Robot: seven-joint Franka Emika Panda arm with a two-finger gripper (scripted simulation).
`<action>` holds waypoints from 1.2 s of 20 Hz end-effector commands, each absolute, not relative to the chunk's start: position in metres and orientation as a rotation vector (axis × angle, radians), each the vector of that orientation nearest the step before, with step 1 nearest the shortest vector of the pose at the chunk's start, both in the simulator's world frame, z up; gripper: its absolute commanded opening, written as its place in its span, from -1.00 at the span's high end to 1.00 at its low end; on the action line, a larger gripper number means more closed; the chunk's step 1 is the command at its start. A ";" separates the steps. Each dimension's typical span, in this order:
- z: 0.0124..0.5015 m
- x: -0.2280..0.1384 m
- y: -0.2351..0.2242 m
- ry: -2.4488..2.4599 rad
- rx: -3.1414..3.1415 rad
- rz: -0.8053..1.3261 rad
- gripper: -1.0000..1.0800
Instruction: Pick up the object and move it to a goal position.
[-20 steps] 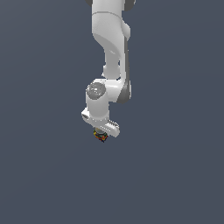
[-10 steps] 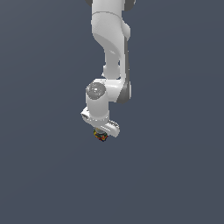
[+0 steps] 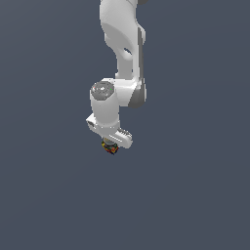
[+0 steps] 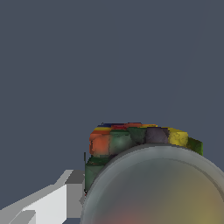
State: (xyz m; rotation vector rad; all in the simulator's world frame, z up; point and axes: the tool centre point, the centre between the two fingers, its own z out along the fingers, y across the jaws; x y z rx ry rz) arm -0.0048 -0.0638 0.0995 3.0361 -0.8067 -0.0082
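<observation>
Exterior view: a white Panda arm (image 3: 119,58) is shown descending from the upper edge against a uniform dark grey-blue background. Its gripper (image 3: 110,146) is pointed downward, and the multicoloured block (image 3: 110,148) is seen directly beneath the hand, partly covered by it and held clear of any visible surface. The fingers are closed onto the block.

Wrist view: the block (image 4: 131,142) is presented close to the camera, with red, orange, yellow, green and dark patches arranged as a mosaic along its sides. A round greyish face is turned toward the lens. One light grey finger (image 4: 48,203) is seen touching the block's side; the opposite finger is out of frame.
</observation>
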 end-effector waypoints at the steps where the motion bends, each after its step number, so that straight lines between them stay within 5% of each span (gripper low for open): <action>1: 0.121 -0.003 -0.068 -0.808 3.037 -0.001 1.00; 24: 0.370 0.006 -0.115 -0.809 3.035 0.000 1.00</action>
